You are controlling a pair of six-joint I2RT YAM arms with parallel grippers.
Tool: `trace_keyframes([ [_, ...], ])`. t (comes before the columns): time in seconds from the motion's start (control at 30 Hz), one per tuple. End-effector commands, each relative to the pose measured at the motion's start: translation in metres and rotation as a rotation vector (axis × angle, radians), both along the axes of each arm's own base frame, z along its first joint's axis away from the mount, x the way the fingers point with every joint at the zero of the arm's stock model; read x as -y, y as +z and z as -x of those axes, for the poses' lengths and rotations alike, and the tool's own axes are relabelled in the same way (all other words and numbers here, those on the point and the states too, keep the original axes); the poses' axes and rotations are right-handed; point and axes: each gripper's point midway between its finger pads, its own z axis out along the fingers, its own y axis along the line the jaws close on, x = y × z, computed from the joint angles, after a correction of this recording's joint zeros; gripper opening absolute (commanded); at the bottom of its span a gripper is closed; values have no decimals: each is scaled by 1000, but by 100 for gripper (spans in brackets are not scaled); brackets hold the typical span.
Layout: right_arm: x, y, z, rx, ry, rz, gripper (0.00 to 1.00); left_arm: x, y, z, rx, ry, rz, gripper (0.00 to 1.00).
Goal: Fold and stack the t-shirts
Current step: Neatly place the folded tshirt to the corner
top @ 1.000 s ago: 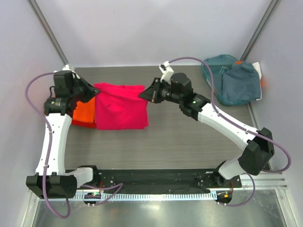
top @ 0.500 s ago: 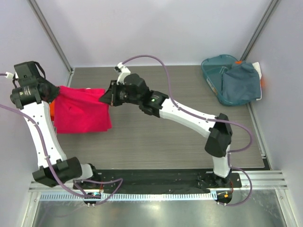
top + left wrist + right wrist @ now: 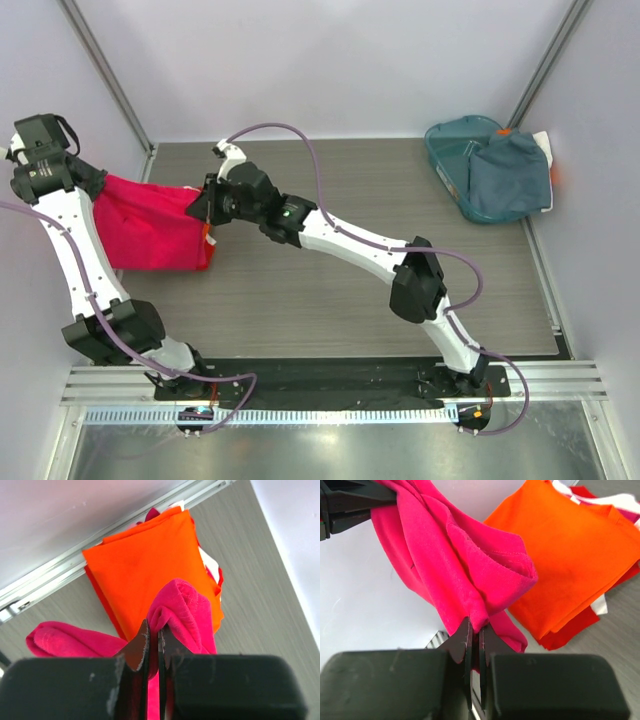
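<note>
Leftward has gone the one pink tee (image 3: 150, 235), now hanging above one folded orange tee (image 3: 150, 565). Its edge is pinched by left gripper (image 3: 153, 630) and right gripper (image 3: 475, 627) alike. One grey-blue tee (image 3: 510, 178) lies on the basket (image 3: 450, 150).

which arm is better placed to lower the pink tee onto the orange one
Left, probably. Both claws grip the pink tee, but in the left wrist view the orange tee lies straight beyond the left claw; from the right claw it sits off to one side.
</note>
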Motion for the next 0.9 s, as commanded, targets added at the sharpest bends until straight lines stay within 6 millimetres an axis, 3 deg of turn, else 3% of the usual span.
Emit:
trace_keyframes([
  [0.0,4,29,-20,94,-55,-27,1,-37,30,-28,148,92,-104,0],
  [0.2,6,26,-52,71,-100,-68,1,-56,11,-57,95,103,-78,0],
  [0.47,-1,3,-82,20,-104,-87,1,-69,3,-83,134,116,-32,0],
  [0.57,-4,-9,-84,-6,-96,-88,1,-74,-1,-85,123,127,-25,0],
  [0.7,-7,-14,-79,-29,-75,-101,1,-75,14,-79,145,133,-32,0],
  [0.87,-7,1,-65,31,-56,-112,1,-76,29,-69,200,143,-8,0],
])
